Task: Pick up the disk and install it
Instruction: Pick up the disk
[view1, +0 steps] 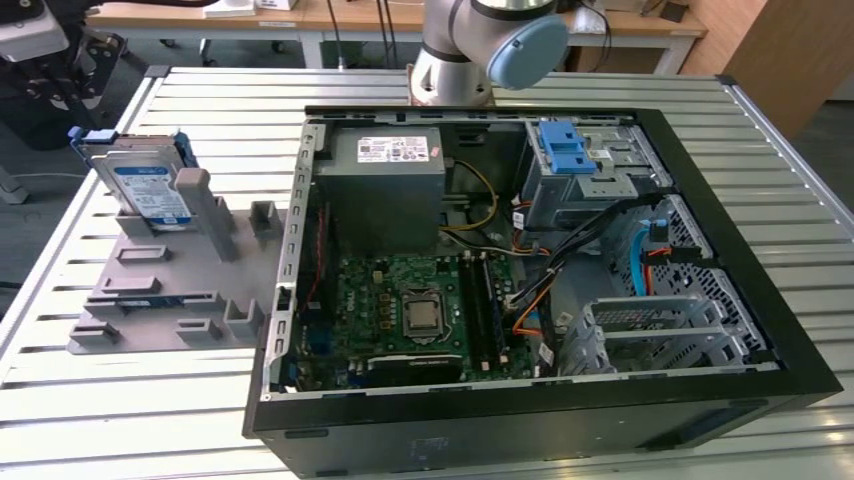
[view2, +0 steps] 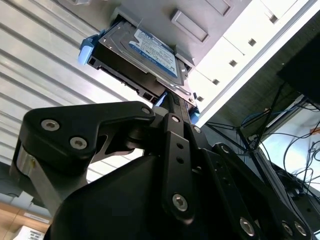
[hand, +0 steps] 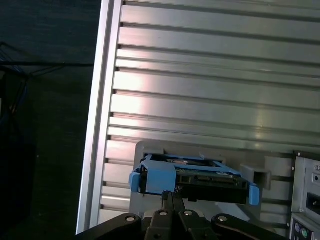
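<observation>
- I see the disk (view1: 147, 185) (view2: 150, 50) (hand: 200, 177) standing upright in the grey holder (view1: 174, 290), at the exterior view's left of the open computer case (view1: 534, 405).
- The gripper (view2: 172, 100) (hand: 170, 196) has its fingers pressed together, with the tips at the disk's edge.

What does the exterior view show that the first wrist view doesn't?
Exterior view adds the motherboard and grey power supply inside the open computer case, plus the label on the disk. First wrist view adds the pincer up close, facing the disk's narrow dark edge. Both share the disk in its blue bracket, standing in the grey holder on the slatted table.
</observation>
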